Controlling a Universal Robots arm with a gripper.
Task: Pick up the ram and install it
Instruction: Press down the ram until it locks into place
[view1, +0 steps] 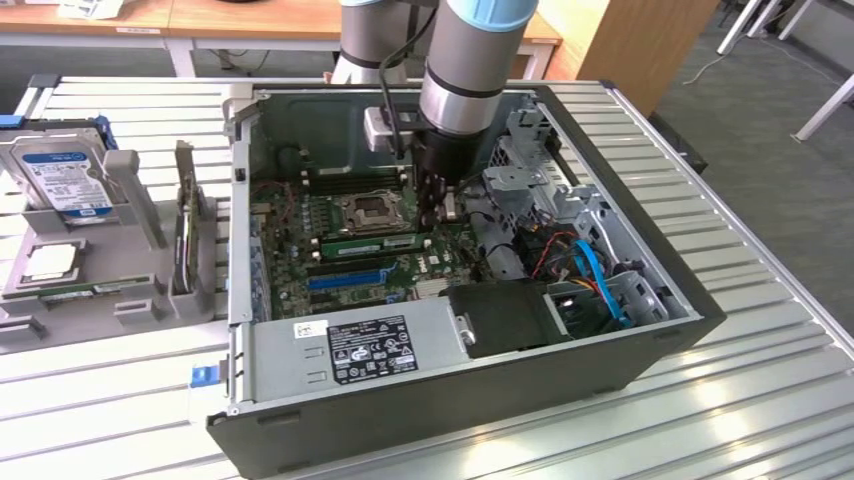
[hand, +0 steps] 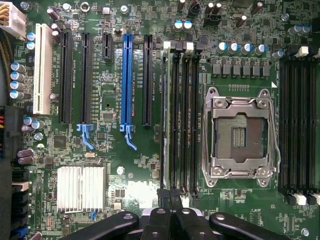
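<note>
Exterior view: the arm reaches down into the open case (view1: 641, 340) on the desk (view1: 747, 400), and the gripper (view1: 434, 205) stands low over the board (view1: 314, 270), just beside the socket (view1: 370, 212). The ram (view1: 374, 243), a green stick, lies in a slot just below the socket, its end close to the gripper. The fingers look pressed together, with nothing between them that can be made out. Whether they touch the ram's end is hard to tell, since the gripper body covers that spot. Whether the stick is fully seated or only resting in the slot cannot be judged from here either. If it sits unevenly, a push on one end could tilt it, jam it, or stress the slot. The cables (view1: 587, 265) at the exterior view's right lie near the arm and could snag.

Wrist view: the camera looks straight down on the board, with the socket (hand: 240, 135) and the slots (hand: 180, 120) beside it. The gripper (hand: 172, 217) shows dark at the picture's edge, the fingers (hand: 161, 220) closed together over the slots' near end. The ram stands edge-on here among the dark slots, and I cannot pick out which one holds it. The latches at that end are hidden under the gripper, so a latch left open could go unnoticed.
</note>
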